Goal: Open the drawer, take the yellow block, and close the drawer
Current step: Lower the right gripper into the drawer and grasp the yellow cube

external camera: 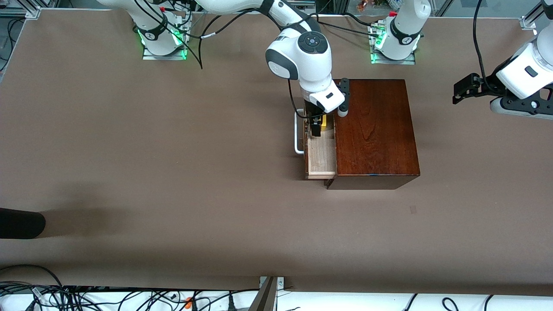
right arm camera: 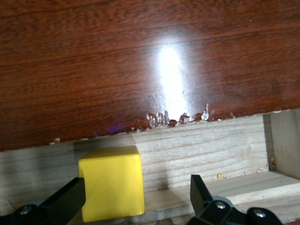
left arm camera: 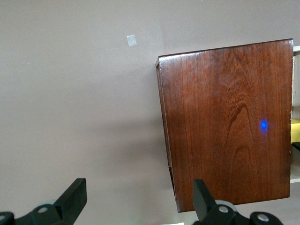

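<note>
The dark mahogany box [external camera: 376,129] stands mid-table, and its drawer [external camera: 322,155] is pulled out toward the right arm's end, white handle [external camera: 298,134] outermost. The yellow block [external camera: 328,123] lies in the drawer's farther part, close to the box. My right gripper [external camera: 316,126] reaches down into the drawer. In the right wrist view it [right arm camera: 137,187] is open, and the yellow block [right arm camera: 112,183] sits between the fingers, against one and apart from the other. My left gripper [external camera: 464,88] waits open in the air over the left arm's end of the table, looking down on the box [left arm camera: 229,122].
A dark rounded object [external camera: 19,223] juts in at the right arm's end of the table, nearer the camera. Cables [external camera: 129,298] run along the near edge. A small pale patch [external camera: 413,209] marks the table nearer the camera than the box.
</note>
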Motion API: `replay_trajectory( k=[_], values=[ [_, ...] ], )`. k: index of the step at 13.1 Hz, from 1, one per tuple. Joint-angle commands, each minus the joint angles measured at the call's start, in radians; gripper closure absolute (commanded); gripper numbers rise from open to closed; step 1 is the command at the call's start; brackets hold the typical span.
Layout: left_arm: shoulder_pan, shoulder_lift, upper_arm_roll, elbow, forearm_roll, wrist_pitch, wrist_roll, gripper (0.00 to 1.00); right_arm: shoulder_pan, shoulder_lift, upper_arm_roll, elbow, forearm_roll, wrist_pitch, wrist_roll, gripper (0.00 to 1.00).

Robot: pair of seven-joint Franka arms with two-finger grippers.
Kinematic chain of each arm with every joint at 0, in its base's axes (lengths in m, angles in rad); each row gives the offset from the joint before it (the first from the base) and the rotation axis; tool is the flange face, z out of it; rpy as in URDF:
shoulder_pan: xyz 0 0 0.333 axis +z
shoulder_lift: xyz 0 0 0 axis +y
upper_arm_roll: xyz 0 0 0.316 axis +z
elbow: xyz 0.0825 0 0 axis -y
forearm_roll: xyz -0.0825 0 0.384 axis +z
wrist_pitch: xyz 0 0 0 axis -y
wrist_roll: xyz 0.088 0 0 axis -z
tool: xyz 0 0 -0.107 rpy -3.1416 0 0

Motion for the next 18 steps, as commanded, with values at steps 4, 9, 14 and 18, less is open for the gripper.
replay_trajectory(
  k=[4, 9, 14, 18],
  values=[
    [0.002, 0.026, -0.003, 0.035, -0.026, -0.018, 0.001, 0.0, 0.003, 0.033, -0.001, 0.035, -0.017, -0.006, -0.005, 0.0],
    [0.001, 0.036, -0.007, 0.059, -0.024, -0.02, -0.001, 0.0, 0.003, 0.034, 0.004, 0.029, -0.008, -0.007, 0.001, 0.0],
    [-0.002, 0.039, -0.008, 0.062, -0.024, -0.023, -0.001, 0.0, 0.006, 0.051, 0.004, 0.027, -0.013, 0.002, 0.001, 0.16],
    [-0.002, 0.039, -0.008, 0.061, -0.024, -0.023, -0.001, 0.0, 0.006, 0.053, 0.004, 0.029, -0.013, -0.001, 0.003, 0.6]
  ],
)
